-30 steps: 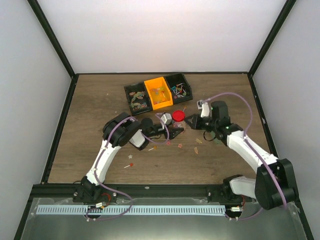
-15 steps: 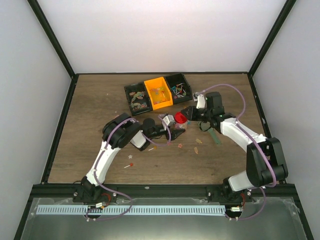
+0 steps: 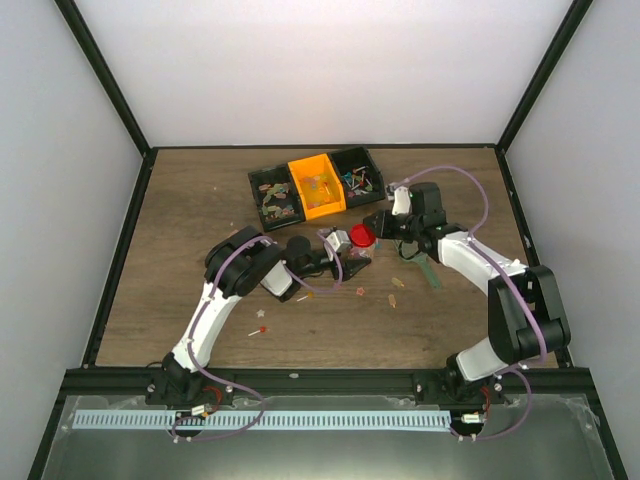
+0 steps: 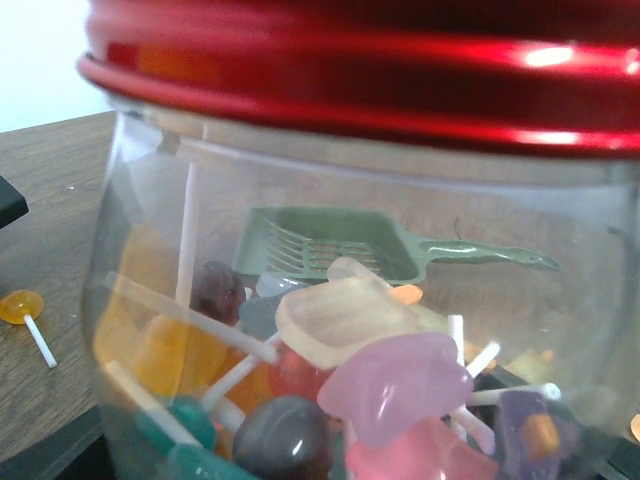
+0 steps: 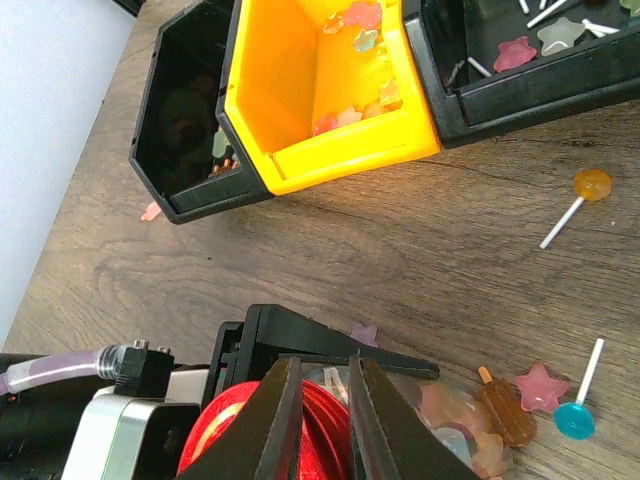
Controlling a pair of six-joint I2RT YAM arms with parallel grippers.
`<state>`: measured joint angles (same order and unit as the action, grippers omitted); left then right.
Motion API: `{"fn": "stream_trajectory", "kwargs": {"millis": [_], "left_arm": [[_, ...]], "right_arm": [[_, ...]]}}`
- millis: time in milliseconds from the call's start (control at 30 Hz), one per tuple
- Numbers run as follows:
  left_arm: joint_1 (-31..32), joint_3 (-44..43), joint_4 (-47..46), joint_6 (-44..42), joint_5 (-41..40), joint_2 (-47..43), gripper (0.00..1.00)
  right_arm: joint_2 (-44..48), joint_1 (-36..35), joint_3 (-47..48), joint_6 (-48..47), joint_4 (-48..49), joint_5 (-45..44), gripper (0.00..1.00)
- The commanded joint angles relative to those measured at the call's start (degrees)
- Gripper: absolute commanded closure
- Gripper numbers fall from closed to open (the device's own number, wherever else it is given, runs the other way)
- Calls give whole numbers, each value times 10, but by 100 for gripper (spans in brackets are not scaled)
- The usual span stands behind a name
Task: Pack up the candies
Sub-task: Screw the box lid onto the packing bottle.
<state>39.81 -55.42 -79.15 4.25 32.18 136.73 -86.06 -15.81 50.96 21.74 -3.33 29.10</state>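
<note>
A clear jar (image 3: 335, 243) stands upright in my left gripper (image 3: 342, 252), which is shut on it. The left wrist view is filled by the jar (image 4: 150, 250), with candies (image 4: 400, 390) heaped inside and the red lid (image 4: 380, 80) on its mouth. My right gripper (image 3: 378, 228) is at the lid (image 3: 362, 236). In the right wrist view its jaws (image 5: 325, 362) stand a narrow gap apart, astride the lid's rim (image 5: 235, 435). Loose candies (image 3: 360, 291) lie on the table, among them a pink star (image 5: 541, 387) and an orange lollipop (image 5: 590, 185).
A green slotted scoop (image 3: 430, 272) lies on the table right of the jar. Behind stand three bins in a row, an orange one (image 3: 318, 185) between two black ones, all with candies. A red lollipop (image 3: 262, 330) lies near the left arm.
My right gripper has moved from the loose candies to the red lid, and its jaws have parted a little. The scoop now lies partly uncovered. The left arm holds still.
</note>
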Motion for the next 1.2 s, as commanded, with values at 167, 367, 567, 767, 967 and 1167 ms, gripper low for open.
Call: {"fn": "stream_trajectory", "kwargs": {"millis": [167, 367, 567, 767, 967, 1167], "left_arm": [[4, 11, 126, 1, 2, 28, 32], [0, -4, 138, 22, 16, 32, 33], [-2, -12, 146, 24, 19, 34, 33], [-3, -19, 155, 36, 9, 38, 35], [-6, -25, 155, 46, 13, 42, 36], [-7, -27, 154, 54, 14, 43, 36]], "right_arm": [[-2, 5, -5, -1, 5, 36, 97], [11, 4, -60, 5, 27, 74, 99], [20, 5, -111, 9, 48, 95, 99], [22, 5, -133, 14, 59, 111, 99], [35, 4, -163, 28, 75, 128, 99], [60, 4, -188, 36, 77, 125, 99]]}}
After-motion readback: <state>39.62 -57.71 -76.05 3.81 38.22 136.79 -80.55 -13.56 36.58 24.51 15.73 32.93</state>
